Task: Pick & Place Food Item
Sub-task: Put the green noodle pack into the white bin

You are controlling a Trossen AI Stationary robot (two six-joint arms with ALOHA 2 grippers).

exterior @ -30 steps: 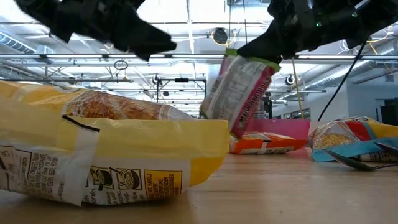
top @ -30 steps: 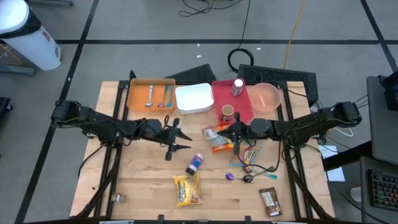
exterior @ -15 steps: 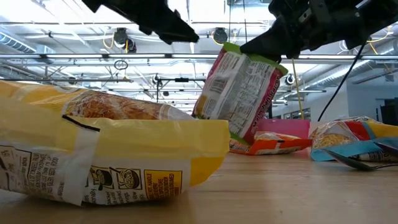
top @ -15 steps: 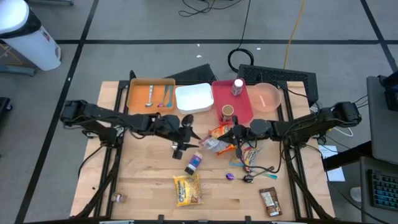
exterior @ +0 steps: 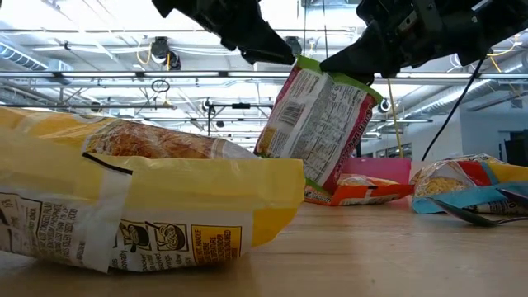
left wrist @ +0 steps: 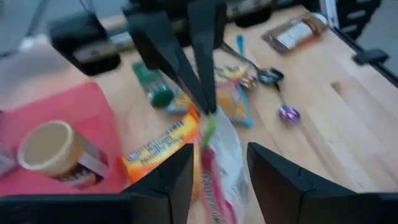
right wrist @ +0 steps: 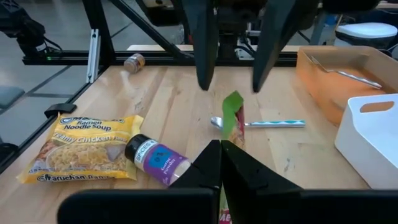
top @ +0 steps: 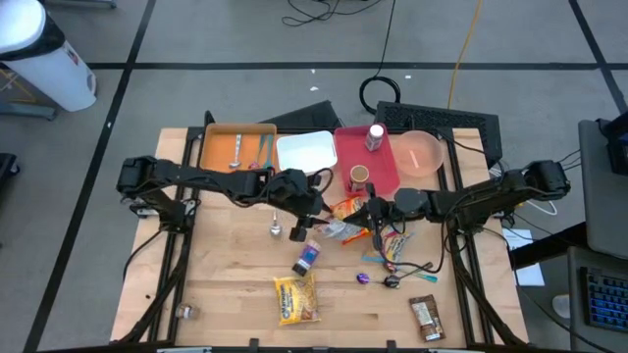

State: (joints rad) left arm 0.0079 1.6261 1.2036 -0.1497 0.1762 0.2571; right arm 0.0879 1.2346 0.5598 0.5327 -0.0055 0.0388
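The right claw (exterior: 330,70) pinched the green top seam of the snack packet (exterior: 315,128), hanging above the bench (exterior: 396,247), while the open left claw (left wrist: 214,177) straddled that light, crinkly, slippery edge.

Robotics laboratory in an industrial hall. A wooden table (top: 226,284) on a black frame stands on a grey floor (top: 196,39) marked with dark lines; cables (top: 392,39) trail behind it, and exposed ceiling trusses (exterior: 99,78) span overhead.
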